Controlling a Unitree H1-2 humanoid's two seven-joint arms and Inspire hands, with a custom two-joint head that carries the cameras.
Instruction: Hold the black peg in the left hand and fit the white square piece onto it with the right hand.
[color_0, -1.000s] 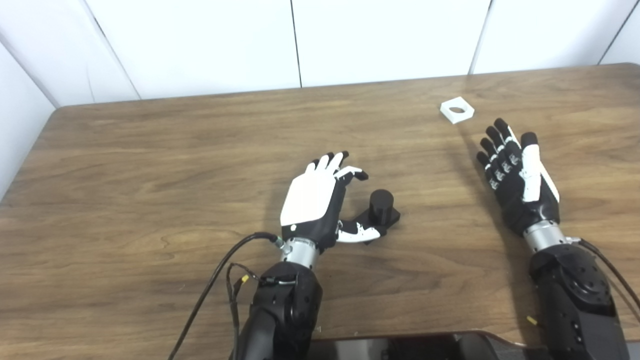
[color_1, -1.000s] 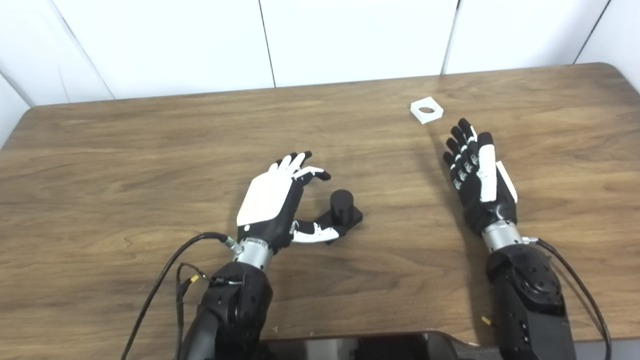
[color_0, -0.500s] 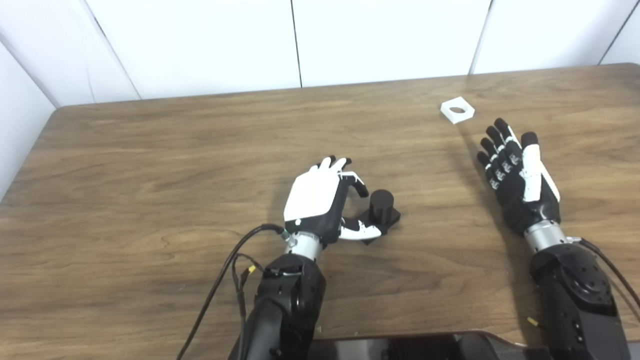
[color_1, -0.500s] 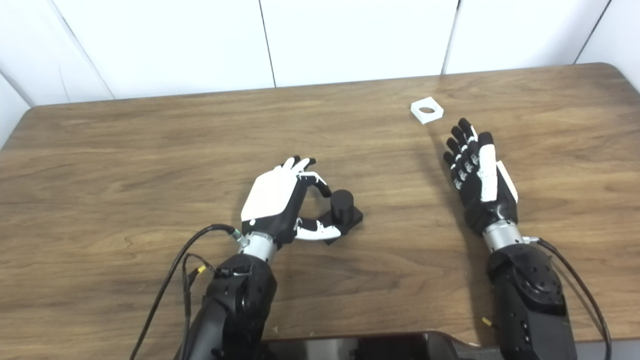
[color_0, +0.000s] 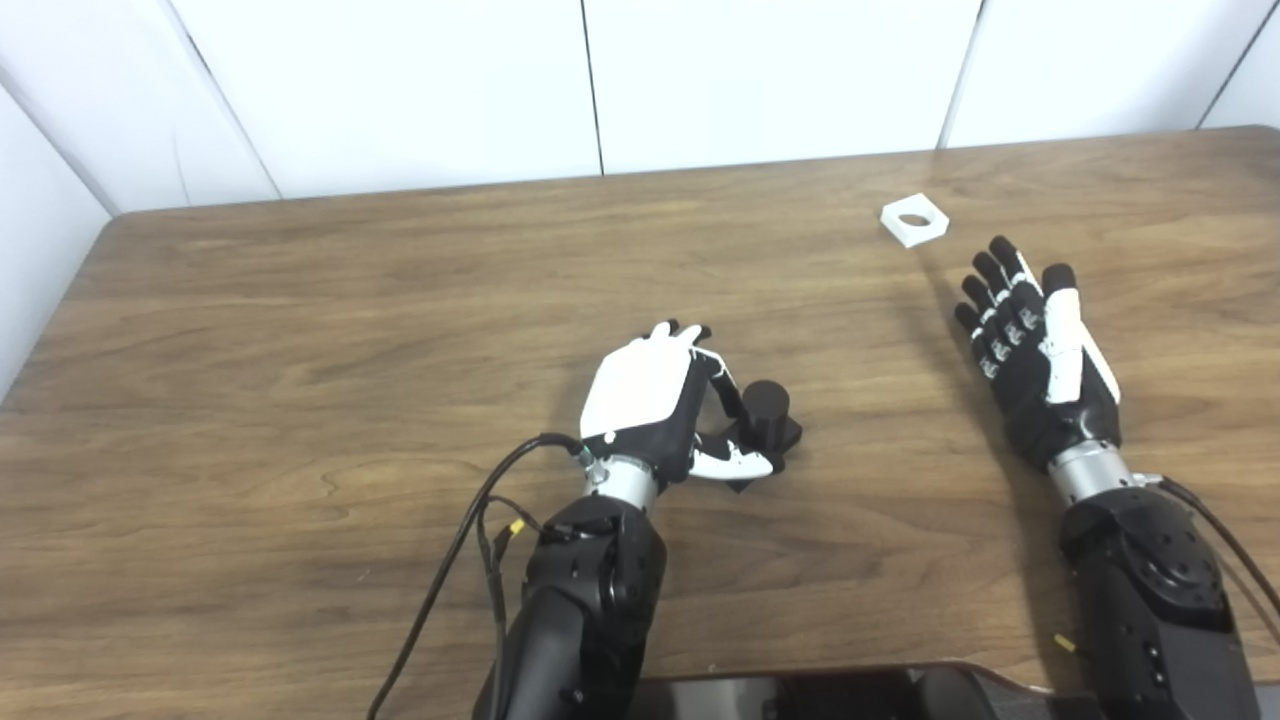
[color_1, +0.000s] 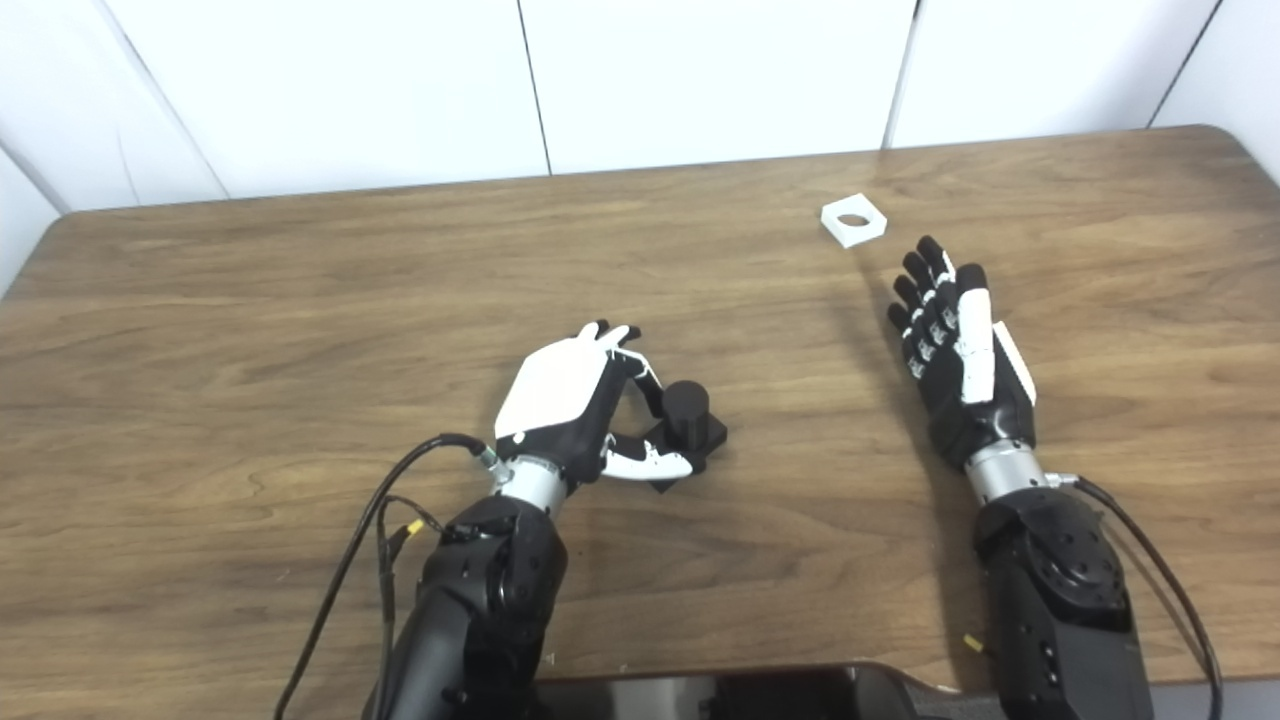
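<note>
black peg beside left robot hand

bright, even light | soft shadows | slightly blurry, perhaps compression

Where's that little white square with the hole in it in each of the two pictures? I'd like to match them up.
Left eye view: the white square piece lies on the table, upper right, just beyond the fingertips of the right robot hand.
Right eye view: the same piece, a little more toward the middle, again just beyond that hand.
Shared landmark: the black peg near the table's middle, beside the left robot hand.
</note>
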